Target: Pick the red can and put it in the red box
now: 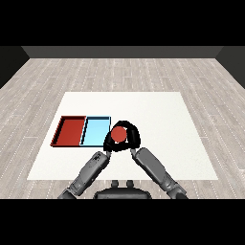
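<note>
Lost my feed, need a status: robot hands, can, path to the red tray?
Right robot hand curled round red can. Left robot hand close against the can, grip unclear. Can just right of light blue tray; red tray beyond it.

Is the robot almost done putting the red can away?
About halfway. Done: the right hand is curled round the red can. In hand: the can sits beside the light blue tray, not in any tray. Left: carry it past the blue tray and set it in the red tray.
</note>
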